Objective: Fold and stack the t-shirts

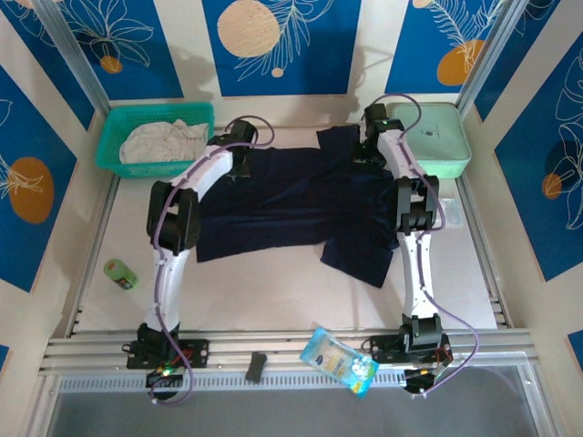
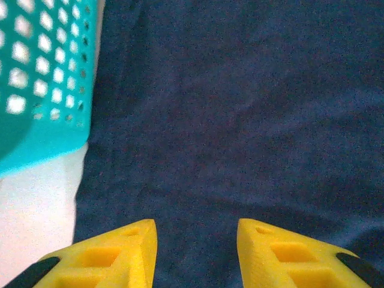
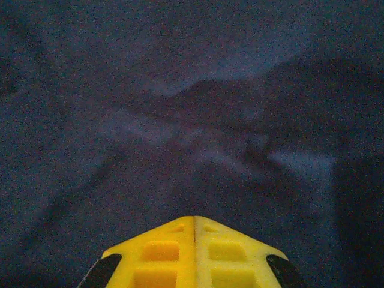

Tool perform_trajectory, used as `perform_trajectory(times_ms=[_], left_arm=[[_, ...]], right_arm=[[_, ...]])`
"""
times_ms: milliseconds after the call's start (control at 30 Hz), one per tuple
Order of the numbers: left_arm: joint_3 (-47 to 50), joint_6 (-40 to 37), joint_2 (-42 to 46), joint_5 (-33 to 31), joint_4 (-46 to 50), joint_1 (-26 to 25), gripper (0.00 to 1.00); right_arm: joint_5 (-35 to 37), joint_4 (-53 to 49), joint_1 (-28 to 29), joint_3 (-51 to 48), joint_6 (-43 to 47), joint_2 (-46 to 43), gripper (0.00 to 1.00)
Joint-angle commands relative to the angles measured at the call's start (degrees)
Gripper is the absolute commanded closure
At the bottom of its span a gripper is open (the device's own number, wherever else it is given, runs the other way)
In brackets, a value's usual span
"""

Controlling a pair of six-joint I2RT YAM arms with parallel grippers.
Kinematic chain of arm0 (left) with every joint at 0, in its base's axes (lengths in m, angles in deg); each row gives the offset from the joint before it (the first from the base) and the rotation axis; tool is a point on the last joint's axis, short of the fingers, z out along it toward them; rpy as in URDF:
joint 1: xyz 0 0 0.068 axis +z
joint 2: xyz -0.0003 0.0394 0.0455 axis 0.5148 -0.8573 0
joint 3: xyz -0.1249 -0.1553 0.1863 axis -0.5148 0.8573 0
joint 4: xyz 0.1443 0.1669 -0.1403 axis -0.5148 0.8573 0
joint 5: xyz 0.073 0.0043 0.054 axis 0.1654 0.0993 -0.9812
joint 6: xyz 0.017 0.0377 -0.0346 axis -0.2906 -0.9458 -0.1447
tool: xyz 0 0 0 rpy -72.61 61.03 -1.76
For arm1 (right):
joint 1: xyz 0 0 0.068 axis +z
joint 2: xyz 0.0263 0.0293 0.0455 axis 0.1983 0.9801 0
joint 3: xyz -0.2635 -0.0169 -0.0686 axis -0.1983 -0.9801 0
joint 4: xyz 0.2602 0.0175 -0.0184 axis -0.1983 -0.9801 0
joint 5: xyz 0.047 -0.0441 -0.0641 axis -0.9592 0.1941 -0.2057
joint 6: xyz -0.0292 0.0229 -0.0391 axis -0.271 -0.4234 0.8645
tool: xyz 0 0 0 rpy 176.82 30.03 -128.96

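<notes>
We seem to be flattening the dark shirt. Our left tool is parted, right tool closed tight. Next we should pinch its edge and fold.

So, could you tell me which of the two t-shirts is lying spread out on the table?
The dark navy t-shirt; the off-white t-shirt sits crumpled in the teal basket.
</notes>
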Motion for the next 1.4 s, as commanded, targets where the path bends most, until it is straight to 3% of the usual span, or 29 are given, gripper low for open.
perform_trajectory(times_ms=[0, 233, 333, 467, 667, 933, 1367], left_arm=[[-4.5, -1.4, -2.6, -2.1, -1.2, 1.3, 0.59], [-20.9, -0.5, -14.9, 5.4, 13.3, 4.1, 0.60], [-21.1, -0.4, -17.0, 8.6, 16.4, 4.3, 0.64], [-13.0, 0.2, -14.4, 10.9, 15.5, 3.9, 0.70], [6.2, 0.8, -2.9, 12.3, 7.0, 3.4, 0.72], [24.5, 1.4, 7.5, 12.7, -0.2, 2.8, 0.72], [36.9, 2.7, 14.7, 12.3, -2.9, -0.3, 0.74]], right_arm=[[1.8, -2.7, -0.5, 6.8, 2.7, 3.4, 1.00], [10.0, -6.6, 0.2, 7.9, 9.6, 8.0, 1.00], [12.5, -8.6, 0.7, 5.5, 11.0, 7.5, 1.00], [12.4, -11.1, 1.0, 0.7, 10.4, 4.7, 1.00], [11.4, -7.7, 1.3, -15.3, 8.1, -5.0, 1.00], [11.0, -4.5, 1.0, -31.4, 4.8, -14.1, 1.00], [9.9, -0.9, 0.4, -48.0, -0.4, -23.8, 1.00]])
